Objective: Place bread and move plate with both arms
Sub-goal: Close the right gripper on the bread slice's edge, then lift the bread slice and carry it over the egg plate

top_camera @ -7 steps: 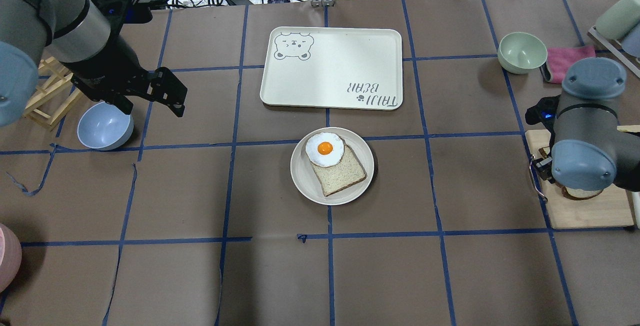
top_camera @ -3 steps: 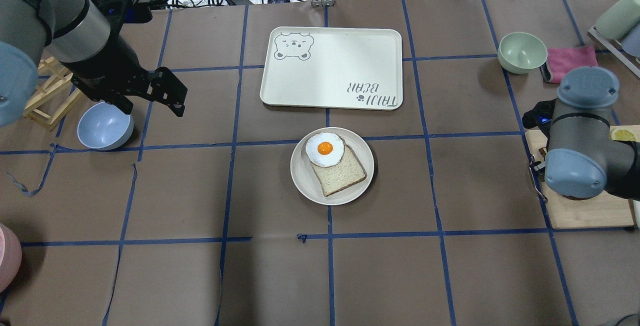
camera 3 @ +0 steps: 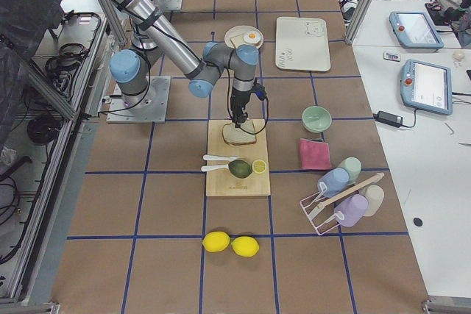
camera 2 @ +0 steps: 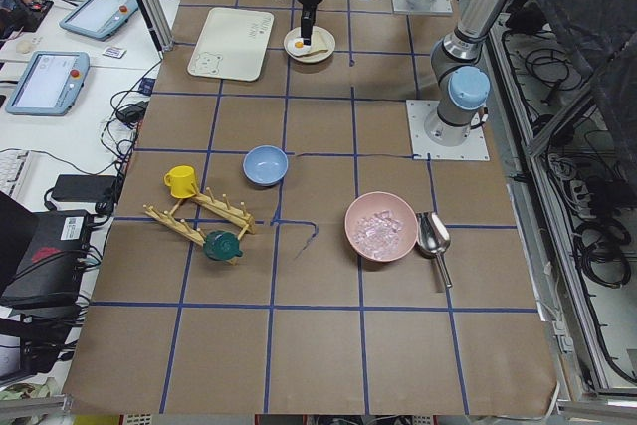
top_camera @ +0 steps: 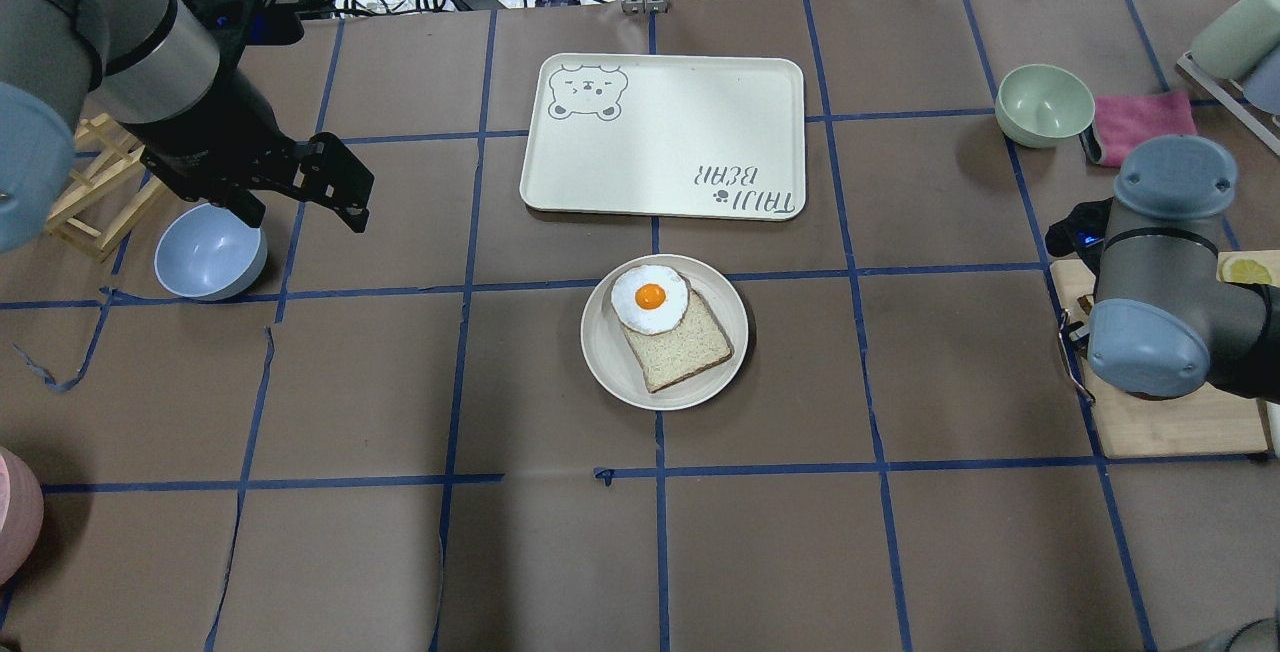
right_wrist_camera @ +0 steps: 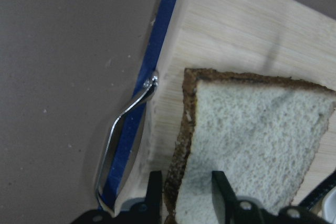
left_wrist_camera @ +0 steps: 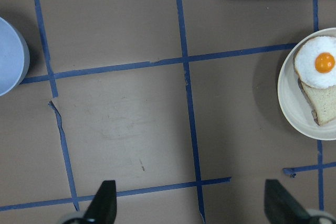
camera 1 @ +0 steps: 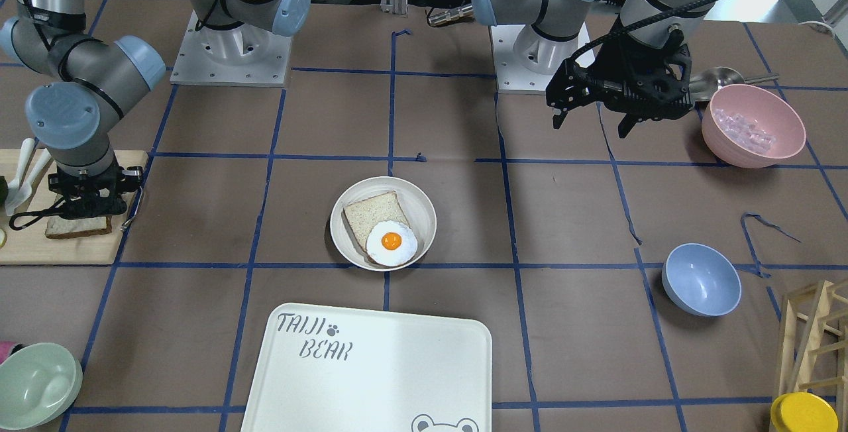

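The bread [right_wrist_camera: 252,129] is a pale slice with brown crust lying on the wooden cutting board [camera 1: 59,250] at the table's right end. It also shows in the front view [camera 1: 78,226]. My right gripper [right_wrist_camera: 184,198] points down at a slant, its fingers narrowed onto the slice's crust edge. It is hidden under the arm in the overhead view. The plate [top_camera: 600,352] sits mid-table and holds a squarer slice with a fried egg [top_camera: 649,298]. My left gripper [top_camera: 300,212] hangs open and empty above the table, left of the plate and beside the blue bowl [top_camera: 210,252].
The TAIJI BEAR tray [top_camera: 660,132] lies beyond the plate. A green bowl [top_camera: 1045,104] and a pink cloth [top_camera: 1140,122] are far right. A pink bowl [camera 1: 753,126] and a wooden rack [top_camera: 95,192] are on the left side. A metal handle is fixed to the board's edge.
The right arm's elbow shifted slightly and now covers the bread edge that showed under it in the overhead view. The left arm, plate and tray have not moved.
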